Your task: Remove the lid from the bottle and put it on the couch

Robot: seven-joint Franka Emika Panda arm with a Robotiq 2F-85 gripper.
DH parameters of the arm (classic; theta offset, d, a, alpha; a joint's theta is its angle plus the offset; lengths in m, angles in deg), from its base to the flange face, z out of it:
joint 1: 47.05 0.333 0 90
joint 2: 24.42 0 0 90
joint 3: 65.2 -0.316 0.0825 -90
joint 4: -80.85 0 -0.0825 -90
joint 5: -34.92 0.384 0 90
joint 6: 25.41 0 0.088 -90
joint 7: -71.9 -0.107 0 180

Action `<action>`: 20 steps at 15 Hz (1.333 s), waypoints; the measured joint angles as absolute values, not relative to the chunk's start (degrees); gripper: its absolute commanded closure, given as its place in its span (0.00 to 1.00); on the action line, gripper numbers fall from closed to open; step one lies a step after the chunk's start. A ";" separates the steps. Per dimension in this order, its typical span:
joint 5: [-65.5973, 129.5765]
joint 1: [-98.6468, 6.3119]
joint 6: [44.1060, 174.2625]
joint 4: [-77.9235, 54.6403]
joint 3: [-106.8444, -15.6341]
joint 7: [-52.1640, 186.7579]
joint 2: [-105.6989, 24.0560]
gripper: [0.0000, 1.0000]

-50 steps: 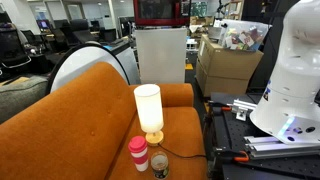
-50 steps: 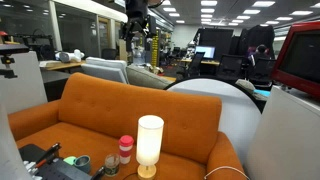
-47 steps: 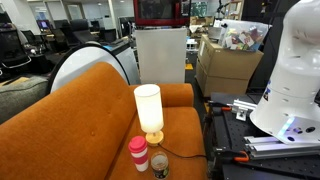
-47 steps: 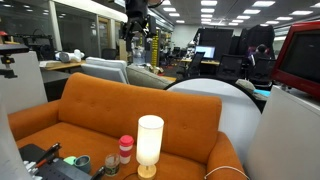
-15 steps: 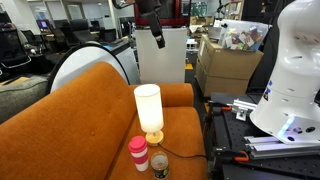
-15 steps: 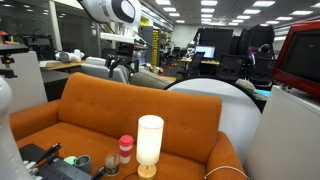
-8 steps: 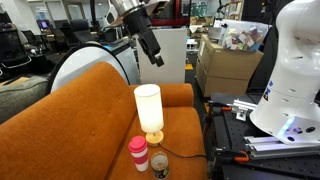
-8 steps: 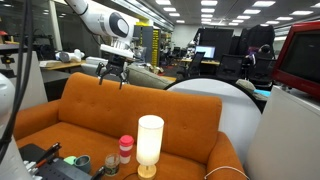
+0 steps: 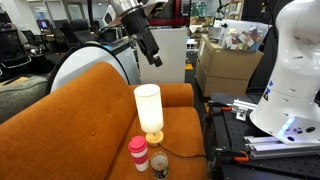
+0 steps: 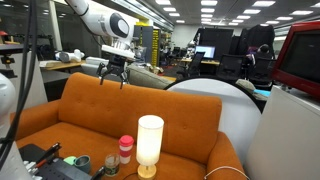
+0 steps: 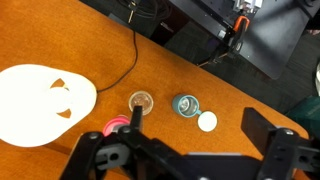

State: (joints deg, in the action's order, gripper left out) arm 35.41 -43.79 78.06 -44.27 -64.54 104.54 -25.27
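Exterior view — lid (image 9: 137, 146) apparently on bottle (image 9: 139, 160)

no text, label, brand or number is legible anywhere.

Open-plan lab-office, lit by rows of rectangular ceiling panels (image 10: 210, 12). A glass partition (image 10: 75, 35) stands far left and lit monitors (image 10: 205, 52) sit far back. Cardboard boxes (image 9: 228, 62) are stacked at right, a white upright panel (image 9: 160, 55) stands at centre, and dark office chairs (image 9: 12, 45) are far left.
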 measured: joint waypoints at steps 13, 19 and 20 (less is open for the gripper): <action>29.18 -43.09 111.91 -46.84 -69.55 110.51 -39.13 0.00; 28.73 -43.23 112.00 -45.82 -69.54 110.51 -39.85 0.00; 28.74 -43.23 112.00 -45.84 -69.62 110.50 -39.81 0.00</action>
State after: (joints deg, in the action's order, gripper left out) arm 28.74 -43.23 112.00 -45.84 -69.62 110.50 -39.81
